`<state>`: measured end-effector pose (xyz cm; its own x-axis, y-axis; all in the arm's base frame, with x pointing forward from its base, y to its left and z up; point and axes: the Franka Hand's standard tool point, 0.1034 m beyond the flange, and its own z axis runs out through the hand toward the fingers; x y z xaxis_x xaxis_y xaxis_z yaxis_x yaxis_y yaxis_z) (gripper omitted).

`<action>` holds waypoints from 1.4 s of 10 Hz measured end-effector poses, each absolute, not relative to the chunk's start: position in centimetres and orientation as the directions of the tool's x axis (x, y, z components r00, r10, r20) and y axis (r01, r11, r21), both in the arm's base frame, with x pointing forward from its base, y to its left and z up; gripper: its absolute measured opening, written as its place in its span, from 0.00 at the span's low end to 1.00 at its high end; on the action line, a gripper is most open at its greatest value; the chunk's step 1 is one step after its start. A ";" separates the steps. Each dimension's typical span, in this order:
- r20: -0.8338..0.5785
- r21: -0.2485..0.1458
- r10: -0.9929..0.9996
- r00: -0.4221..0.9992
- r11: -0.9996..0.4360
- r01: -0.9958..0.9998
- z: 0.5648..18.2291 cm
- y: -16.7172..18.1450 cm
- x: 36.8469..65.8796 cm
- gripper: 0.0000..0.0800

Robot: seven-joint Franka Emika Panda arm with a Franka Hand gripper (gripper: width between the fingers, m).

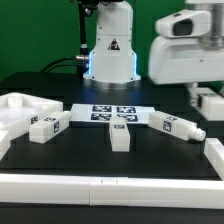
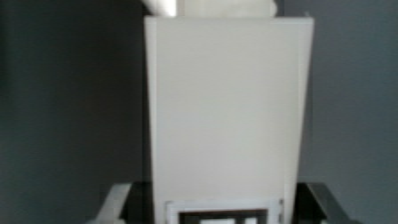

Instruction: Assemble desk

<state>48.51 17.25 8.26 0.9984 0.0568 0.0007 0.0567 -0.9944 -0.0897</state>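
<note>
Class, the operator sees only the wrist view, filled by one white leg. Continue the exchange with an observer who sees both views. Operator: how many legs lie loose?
Observer: Three by the marker board: first leg on the exterior view's left, middle leg in front, third leg on its right.
Operator: Where is the panel?
Observer: The panel lies at the exterior view's left edge.
Operator: And my claw?
Observer: The claw, shut on the held leg, hangs at the exterior view's right edge.
</note>
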 end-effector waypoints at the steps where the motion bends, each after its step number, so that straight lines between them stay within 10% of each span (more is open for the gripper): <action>1: -0.007 -0.085 0.075 0.997 -0.994 0.074 7.5 18.6 46.5 0.35; 5: 0.007 -0.089 0.067 0.998 -0.994 0.067 7.6 18.1 47.2 0.35; 14: 0.007 -0.089 0.091 0.996 -0.992 0.091 2.1 19.9 41.2 0.35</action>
